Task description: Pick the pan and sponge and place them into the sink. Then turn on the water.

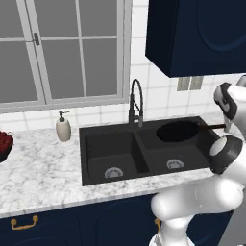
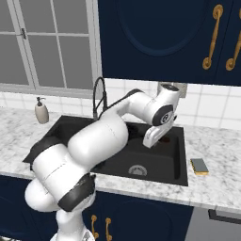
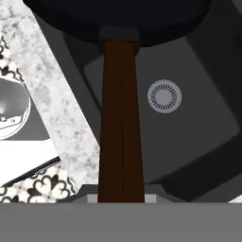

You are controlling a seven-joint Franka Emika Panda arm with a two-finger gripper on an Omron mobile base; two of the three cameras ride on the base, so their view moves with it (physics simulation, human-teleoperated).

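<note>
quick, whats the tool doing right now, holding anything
Tool: closed on the pan handle, holding the pan above the right basin of the sink.

We are looking at a home kitchen. A white marbled counter [image 1: 43, 163] runs under a large paned window [image 1: 62, 48], and a black double-basin sink [image 1: 115, 153] is set into it, with a tall black arched faucet [image 1: 136, 103] at its back edge. A white soap dispenser [image 1: 63, 127] stands near the counter's back edge, left of the sink. White wall tiles [image 2: 212, 106] line the wall behind. Dark navy cabinets [image 2: 160, 37] with gold handles [image 2: 211, 37] hang above, and matching ones sit below the counter.
</note>
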